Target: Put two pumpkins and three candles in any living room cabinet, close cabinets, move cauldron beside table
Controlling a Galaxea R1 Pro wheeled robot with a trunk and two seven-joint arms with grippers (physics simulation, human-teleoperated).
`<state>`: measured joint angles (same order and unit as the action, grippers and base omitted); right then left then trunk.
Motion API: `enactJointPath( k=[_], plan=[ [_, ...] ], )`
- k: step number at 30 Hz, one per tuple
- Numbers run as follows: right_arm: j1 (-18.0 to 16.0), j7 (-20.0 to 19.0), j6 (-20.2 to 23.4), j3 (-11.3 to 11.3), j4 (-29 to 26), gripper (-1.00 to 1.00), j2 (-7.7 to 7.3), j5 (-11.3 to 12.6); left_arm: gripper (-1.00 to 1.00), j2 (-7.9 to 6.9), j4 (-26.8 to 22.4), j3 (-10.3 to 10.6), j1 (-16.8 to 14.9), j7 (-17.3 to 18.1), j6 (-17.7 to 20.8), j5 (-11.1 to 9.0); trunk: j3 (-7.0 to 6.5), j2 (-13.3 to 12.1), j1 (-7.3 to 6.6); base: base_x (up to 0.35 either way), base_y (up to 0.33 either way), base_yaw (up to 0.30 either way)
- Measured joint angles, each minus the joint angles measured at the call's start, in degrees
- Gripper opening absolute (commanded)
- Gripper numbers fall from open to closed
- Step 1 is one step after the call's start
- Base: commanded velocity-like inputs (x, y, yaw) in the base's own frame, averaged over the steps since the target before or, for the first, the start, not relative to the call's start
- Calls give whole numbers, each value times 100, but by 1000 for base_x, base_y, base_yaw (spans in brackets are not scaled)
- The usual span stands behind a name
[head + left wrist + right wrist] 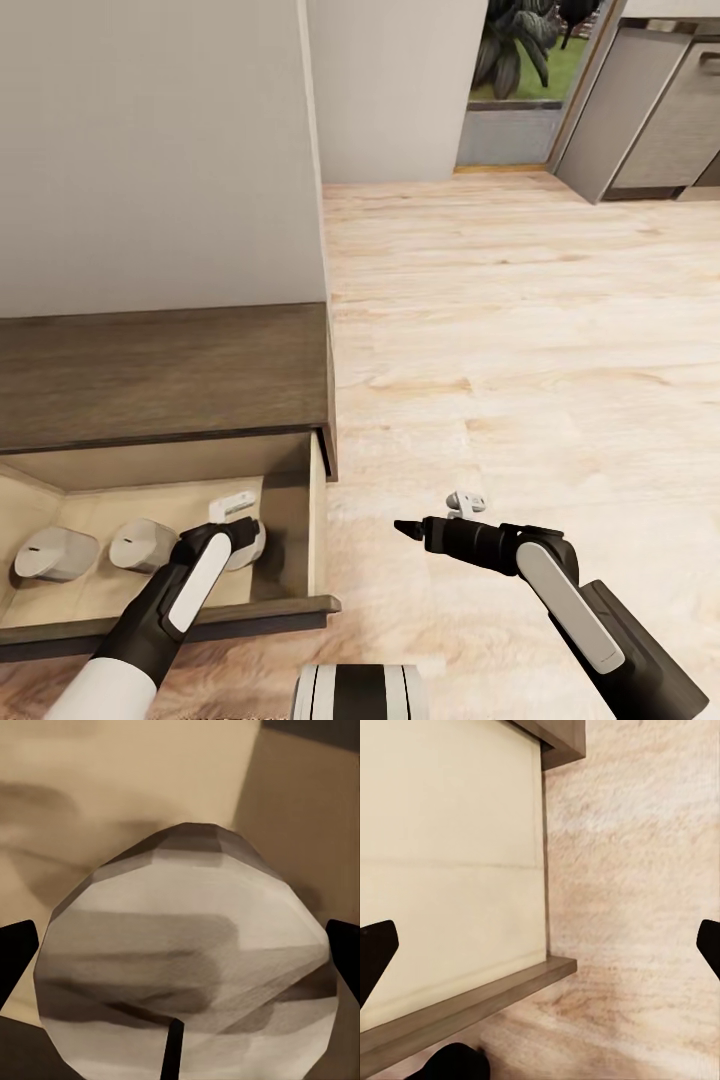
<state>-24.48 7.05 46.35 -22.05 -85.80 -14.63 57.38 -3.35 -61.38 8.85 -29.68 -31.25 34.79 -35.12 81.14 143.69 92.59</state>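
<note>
We see the cabinet (165, 375) with its drawer (200, 615) pulled out. Two candles stand upright inside, flat wick ends facing up: the first candle (55, 554) farthest to the left of the left gripper, the second candle (142, 544) just beside it on that side.

The left gripper (243, 535) reaches down into the drawer over a third candle (252, 546). In the left wrist view its fingers (16, 952) are spread wide, one on each side of this candle (187, 960); we cannot tell if they touch it. It too stands upright, resting on the pale drawer floor.

The right gripper (405, 527) hangs over the wood floor (520, 330), to the right of the drawer, pointing toward it. In the right wrist view its fingers (375, 952) stand far apart with nothing between them; beyond them show the drawer front (472, 1009) and floor.
</note>
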Motion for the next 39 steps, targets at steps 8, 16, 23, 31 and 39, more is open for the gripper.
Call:
enactJointPath(
  k=[8, 16, 23, 31, 39],
  plan=[
    [0, 0, 0, 0, 0, 100, 0, 10, -100, 0, -18, 0, 0, 8, 4, -1, 23, 2, 2, 0, 0, 0],
    [0, 0, 0, 0, 0, 100, 0, 11, 100, -9, -33, -14, 0, 11, 15, -8, 23, 2, 2, 0, 0, 0],
    [0, 0, 0, 0, 0, 100, 0, 16, 100, -10, -57, -32, 0, 11, 15, -30, 23, 2, 2, 0, 0, 0],
    [0, 0, 0, 0, 59, 100, 0, 5, 100, -14, -162, -37, 0, -1, 49, -46, 23, 2, 2, 0, 0, 0],
    [0, 0, 0, 0, 82, 100, 0, 4, 100, -20, -488, -41, 8, -6, 70, -57, -65, -3, -9, 0, 0, 0]
  ],
)
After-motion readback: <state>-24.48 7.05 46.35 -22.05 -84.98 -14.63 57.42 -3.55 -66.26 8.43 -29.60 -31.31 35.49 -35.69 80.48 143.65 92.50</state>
